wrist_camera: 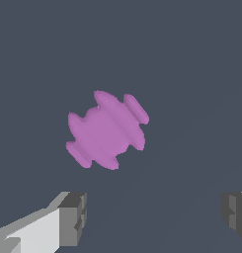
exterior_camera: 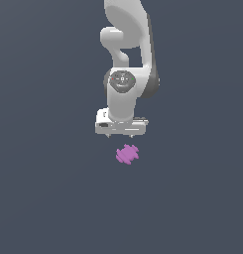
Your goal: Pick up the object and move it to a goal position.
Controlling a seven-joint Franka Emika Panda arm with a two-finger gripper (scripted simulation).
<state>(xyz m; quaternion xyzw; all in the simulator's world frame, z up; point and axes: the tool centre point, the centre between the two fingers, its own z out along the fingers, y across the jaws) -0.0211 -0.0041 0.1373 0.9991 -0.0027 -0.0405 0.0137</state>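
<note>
While the arm was hung above a plain dark grey ground, the following was recorded

Arm: white Panda arm (exterior_camera: 127, 54), entered from the upper edge of the exterior view and pointed straight down

Gripper: white gripper (exterior_camera: 121, 135) was seen spread apart, with nothing held between its fingers; in the wrist view (wrist_camera: 152, 215) the two dark grey fingertips (wrist_camera: 73, 217) were set wide, with bare ground shown between them

Object: small purple-magenta object (exterior_camera: 127, 154), knobbly and notched in outline, much smaller than the gripper; in the wrist view (wrist_camera: 106, 129) it was shown tilted, with ridged flanges at both ends

Position of object: found just below the gripper in the exterior view, slightly towards that view's right, and apart from the fingers; no contact was seen

Ground: uniform dark grey surface (exterior_camera: 43, 198); whether the object was lying on it could not be told
</note>
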